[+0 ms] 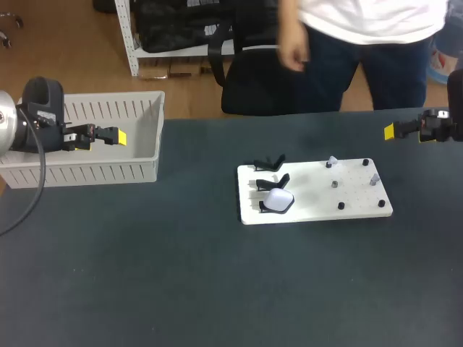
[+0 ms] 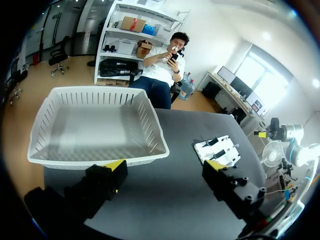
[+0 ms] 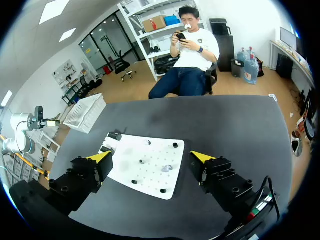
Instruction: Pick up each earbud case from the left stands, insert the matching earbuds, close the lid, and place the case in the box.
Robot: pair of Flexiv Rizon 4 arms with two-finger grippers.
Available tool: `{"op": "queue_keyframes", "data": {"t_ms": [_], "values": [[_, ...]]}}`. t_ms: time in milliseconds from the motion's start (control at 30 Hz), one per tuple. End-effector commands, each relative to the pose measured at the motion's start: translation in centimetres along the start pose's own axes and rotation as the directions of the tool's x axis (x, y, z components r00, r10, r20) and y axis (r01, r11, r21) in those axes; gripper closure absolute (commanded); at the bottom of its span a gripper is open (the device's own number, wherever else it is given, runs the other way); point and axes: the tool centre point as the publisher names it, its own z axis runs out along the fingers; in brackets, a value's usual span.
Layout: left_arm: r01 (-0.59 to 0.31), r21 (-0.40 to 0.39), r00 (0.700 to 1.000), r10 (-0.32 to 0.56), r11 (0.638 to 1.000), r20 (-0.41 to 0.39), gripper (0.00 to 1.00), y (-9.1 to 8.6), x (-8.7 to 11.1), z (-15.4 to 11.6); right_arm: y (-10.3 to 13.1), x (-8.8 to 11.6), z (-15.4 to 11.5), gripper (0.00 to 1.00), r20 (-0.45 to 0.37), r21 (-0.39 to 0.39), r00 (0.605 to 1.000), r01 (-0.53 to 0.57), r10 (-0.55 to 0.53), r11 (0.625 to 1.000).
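Note:
A white board (image 1: 315,191) lies mid-table. Black stands (image 1: 269,163) line its left side. A white earbud case (image 1: 278,201) rests on the nearest stand, and the rear stand holds nothing. Small pale earbuds (image 1: 332,162) (image 1: 374,178) sit on pegs on the board's right half. My left gripper (image 1: 116,136) hovers open over the white basket (image 1: 155,137), far left of the board. In its wrist view the left gripper (image 2: 166,165) is empty, with the board (image 2: 218,150) ahead to the right. My right gripper (image 1: 391,131) hangs open and empty beyond the board's right end; the right gripper (image 3: 151,156) looks down on the board (image 3: 150,170).
The slatted white basket (image 2: 100,159) stands at the table's back left, with nothing inside it. A dark tabletop (image 1: 217,289) surrounds the board. A person stands behind the table's far edge, not reaching over it.

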Motion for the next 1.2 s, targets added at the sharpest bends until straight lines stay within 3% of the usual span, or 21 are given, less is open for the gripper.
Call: {"op": "queue_keyframes", "data": {"t_ms": [33, 1033, 1100, 1133, 1167, 1200], "values": [[0.0, 0.0, 1.0, 0.0, 1.0, 0.0, 0.0, 0.0, 0.0, 0.0, 0.0, 0.0, 0.0, 0.0, 0.0, 0.0, 1.0, 0.0, 0.0, 1.0], [0.0, 0.0, 1.0, 0.0, 1.0, 0.0, 0.0, 0.0, 0.0, 0.0, 0.0, 0.0, 0.0, 0.0, 0.0, 0.0, 1.0, 0.0, 0.0, 1.0], [-0.104, 0.103, 0.993, 0.098, 0.989, 0.065, 0.0, -0.4, -0.1, -0.3, 0.0, 0.0, 0.0, 0.0, 0.0, 0.0, 1.0, 0.0, 0.0, 1.0], [-0.196, 0.186, 0.979, 0.18, 0.963, 0.1, 0.0, -0.7, 0.0, -0.6, 0.0, 0.0, 0.0, 0.0, 0.0, 0.0, 1.0, 0.0, 0.0, 1.0], [-0.273, 0.208, 0.956, 0.24, 0.939, 0.169, 0.0, -1.0, 0.2, -0.9, 0.0, 0.0, 0.0, 0.0, 0.0, 0.0, 1.0, 0.0, 0.0, 1.0], [-0.356, 0.271, 0.926, 0.297, 0.894, 0.234, 0.0, -1.1, 0.5, -1.2, 0.0, 0.0, 0.0, 0.0, 0.0, 0.0, 1.0, 0.0, 0.0, 1.0]]}}
